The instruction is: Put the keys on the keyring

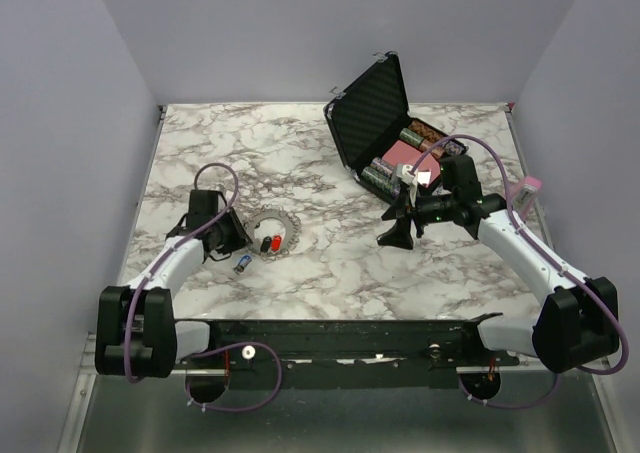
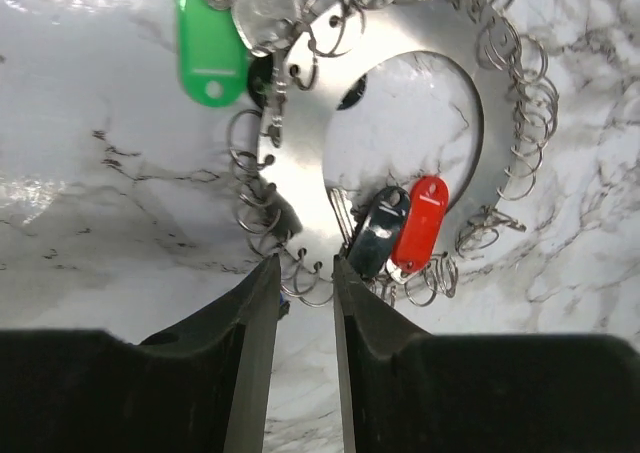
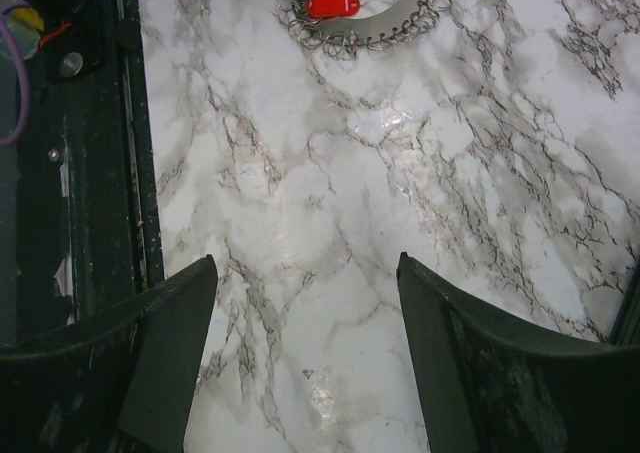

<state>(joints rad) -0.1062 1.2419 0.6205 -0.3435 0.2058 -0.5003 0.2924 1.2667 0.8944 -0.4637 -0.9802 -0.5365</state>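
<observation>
Top view: the left tool (image 1: 228,237) sat at the keyring (image 1: 270,225), a flat silver metal ring edged with small wire loops, on the marble table (image 1: 330,273), left of centre.

Left wrist view: a red-headed key (image 2: 420,223) and a black-headed key (image 2: 378,235) lay across the keyring. The tool's fingers were nearly together at a rim loop; I cannot tell whether they gripped it.

Right wrist view: the right tool (image 3: 305,263) gaped wide, empty.

Threading seemed in hand. The next move calls for steadying 1 loop.

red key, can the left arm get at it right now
Probably yes: the left gripper is close beside the red key, and nothing covers it. But the black key lies against it, so a clean pinch may be fiddly.
</observation>
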